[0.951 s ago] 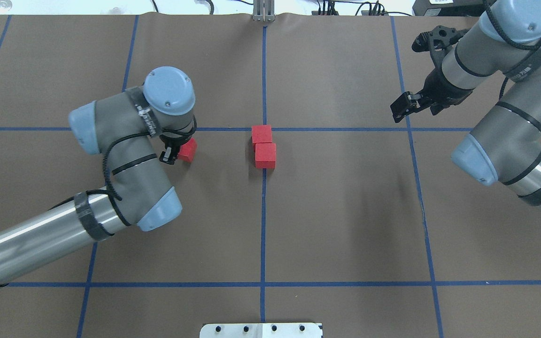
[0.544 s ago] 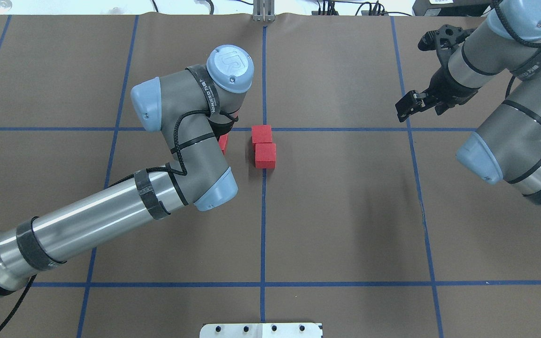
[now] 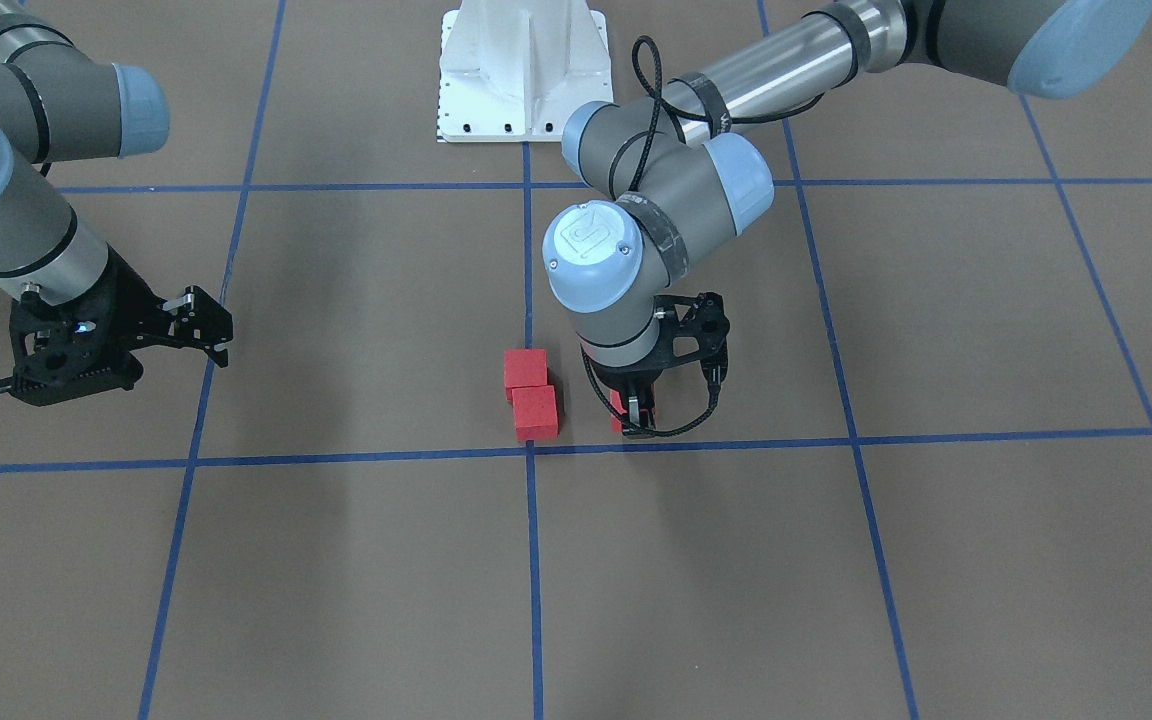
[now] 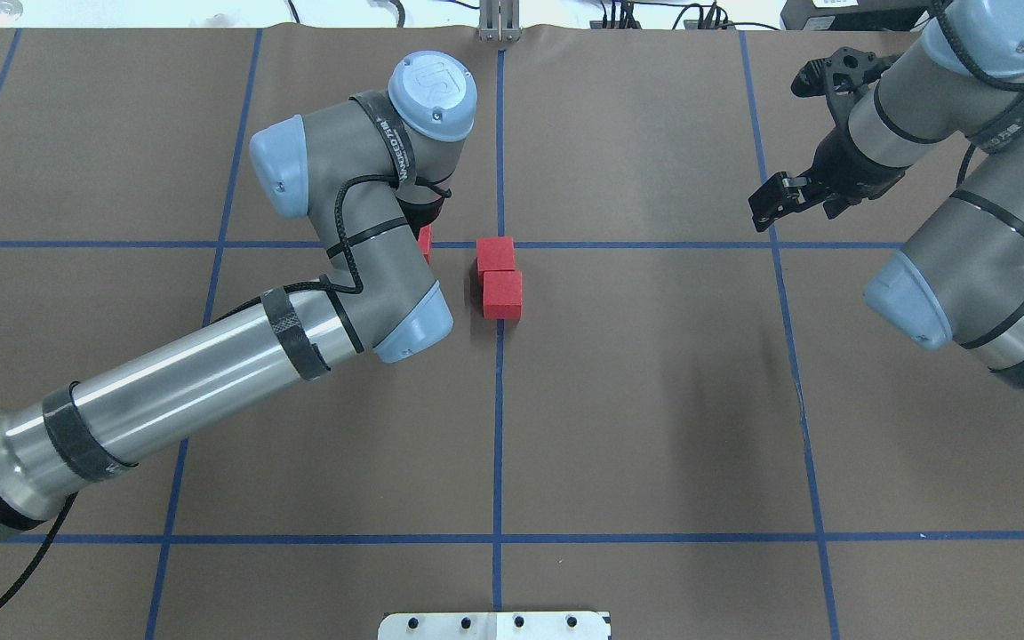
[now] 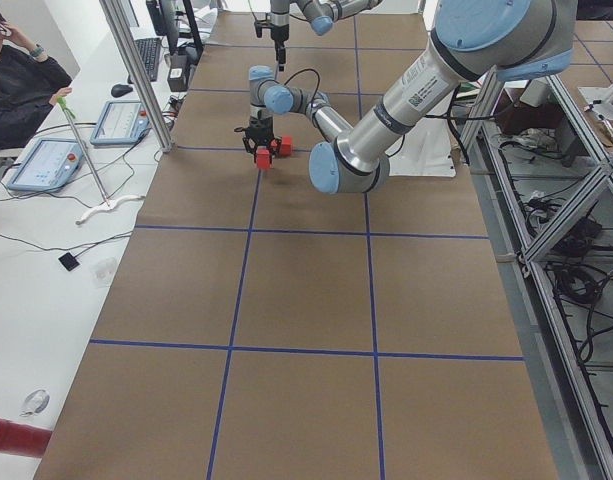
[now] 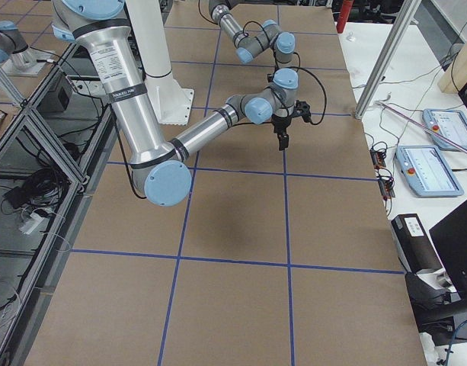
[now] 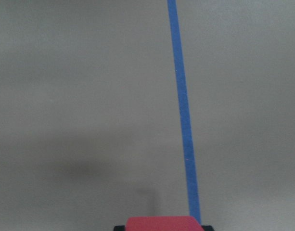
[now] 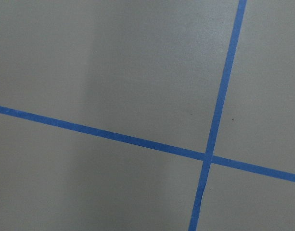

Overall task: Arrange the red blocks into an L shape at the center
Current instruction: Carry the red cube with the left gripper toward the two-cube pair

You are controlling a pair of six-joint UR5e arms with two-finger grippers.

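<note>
Two red blocks (image 4: pixel 496 253) (image 4: pixel 502 294) lie touching in a short column just at the center crossing (image 4: pixel 500 244); they also show in the front view (image 3: pixel 525 368) (image 3: pixel 535 413). My left gripper (image 3: pixel 634 418) is shut on the third red block (image 3: pixel 617 411), low over the surface just left of the pair. That block peeks out beside the wrist in the overhead view (image 4: pixel 424 242) and sits at the bottom of the left wrist view (image 7: pixel 162 224). My right gripper (image 4: pixel 768 203) is open and empty, far to the right.
The white robot base plate (image 3: pixel 521 70) stands at the near table edge. Blue tape lines (image 8: pixel 212 130) grid the brown surface. An operator (image 5: pixel 21 85) sits beyond the far table edge with tablets.
My left arm has carried the third red block to the right, from the left square to just beside the two center blocks. The right arm has shifted slightly to the right.
</note>
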